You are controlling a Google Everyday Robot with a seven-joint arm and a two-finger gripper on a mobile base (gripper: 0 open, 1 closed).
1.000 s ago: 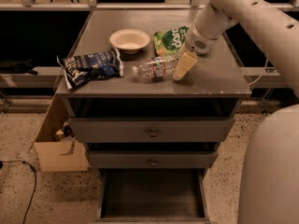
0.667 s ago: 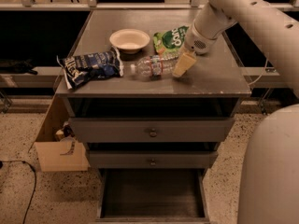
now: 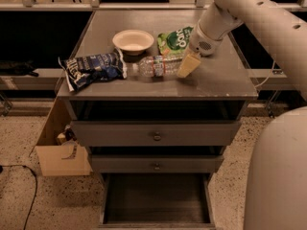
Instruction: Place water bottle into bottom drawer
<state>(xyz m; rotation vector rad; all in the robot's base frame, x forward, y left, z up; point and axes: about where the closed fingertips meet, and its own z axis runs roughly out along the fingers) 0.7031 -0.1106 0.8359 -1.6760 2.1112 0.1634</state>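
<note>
Camera view: water bottle [image 3: 156,66] lies on its side on the cabinet top, between blue chip bag [image 3: 93,68] and gripper [image 3: 187,65], which sits at its base end; grip state cannot tell. Bottom drawer [image 3: 207,201] pulled out below. Bottle likely light, thin-walled, slick, rolls easily; grasp across the ribbed middle.

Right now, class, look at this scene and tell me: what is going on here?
A robot arm reaches over a grey cabinet top, with its gripper down at the base end of the water bottle. The bottle lies on its side beside a blue chip bag, with a white bowl and a green bag behind it. The bottom drawer stands pulled open below, and the bottle is not in it yet. The two upper drawers are shut.
</note>
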